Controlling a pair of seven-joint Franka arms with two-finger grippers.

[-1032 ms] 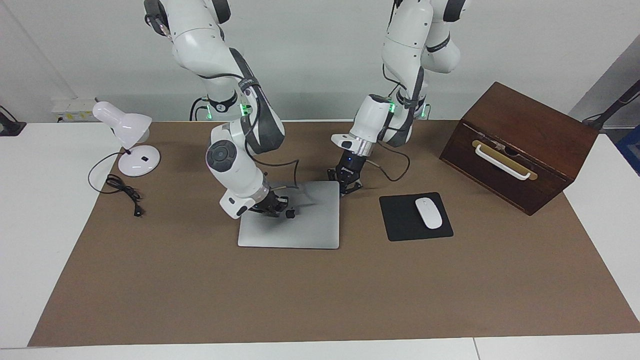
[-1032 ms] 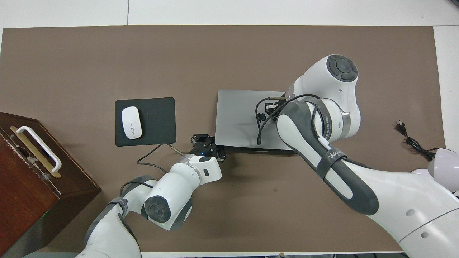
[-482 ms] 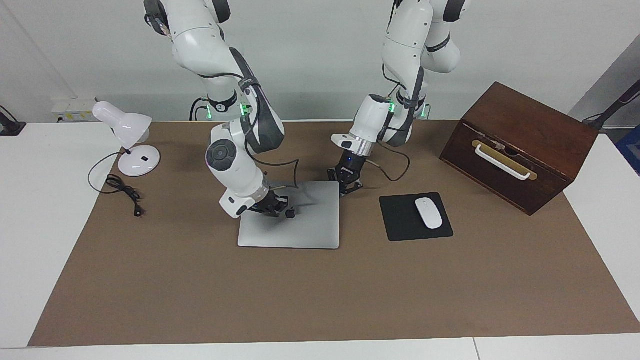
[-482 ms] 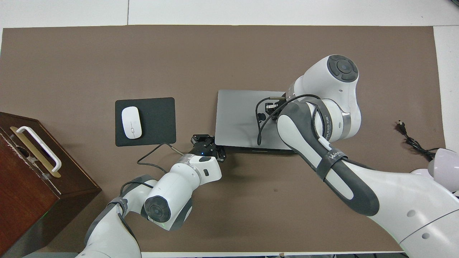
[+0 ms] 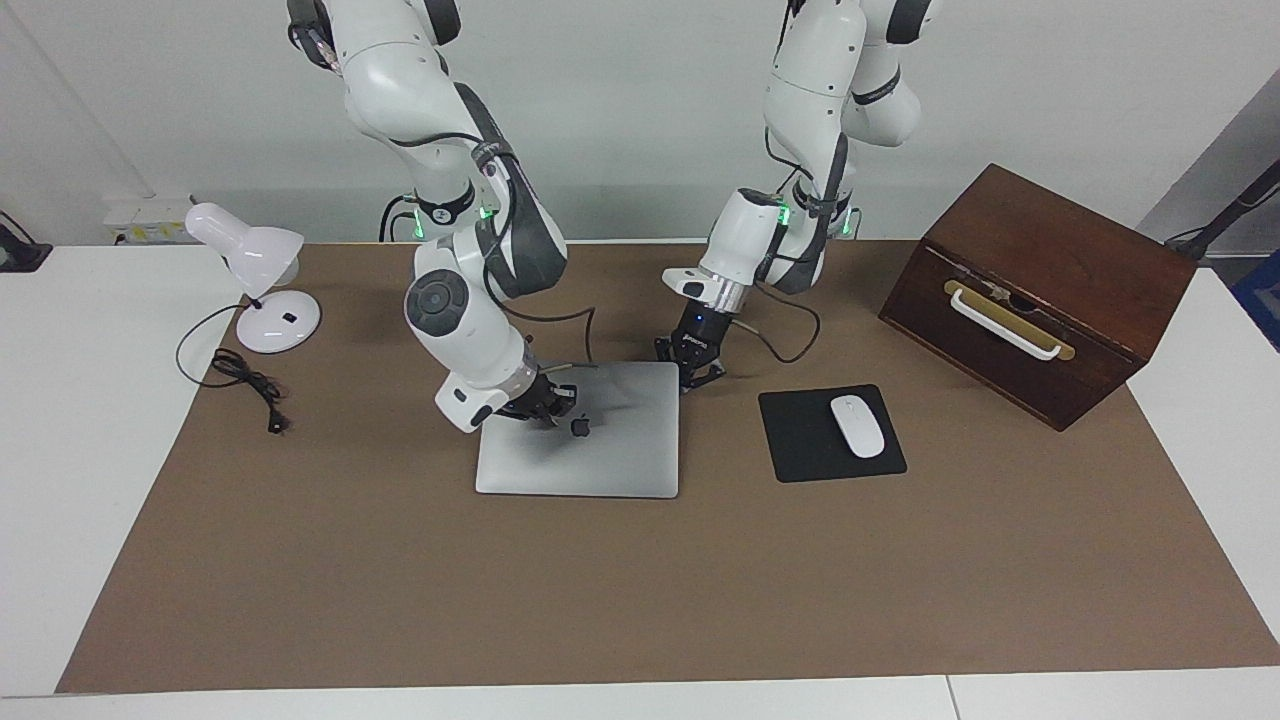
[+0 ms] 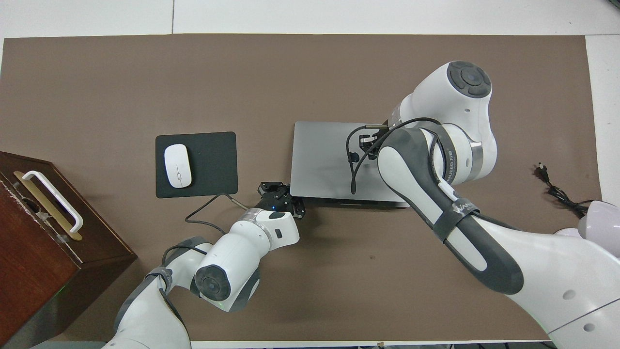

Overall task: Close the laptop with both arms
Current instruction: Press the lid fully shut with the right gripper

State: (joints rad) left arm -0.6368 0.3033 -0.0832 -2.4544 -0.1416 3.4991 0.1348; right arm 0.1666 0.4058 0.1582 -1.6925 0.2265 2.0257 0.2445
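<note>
One laptop [image 5: 590, 445], lid down, two robot arms, one black mouse pad [image 5: 800, 440], one white mouse [image 5: 857, 426], one wooden box [image 5: 1040, 290], one white desk lamp [image 5: 255, 275], one loose black cable [image 5: 245, 385]

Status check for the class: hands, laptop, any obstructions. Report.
Both hands shut: right hand on lid, left hand at hinge corner. Laptop closed flat. Nothing obstructing.

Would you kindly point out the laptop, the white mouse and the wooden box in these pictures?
laptop [image 5: 610, 455]: facing view, bare part of its closed lid.
white mouse [image 5: 857, 426]: facing view, middle of its top.
wooden box [image 5: 1060, 245]: facing view, its sloping top panel.
</note>
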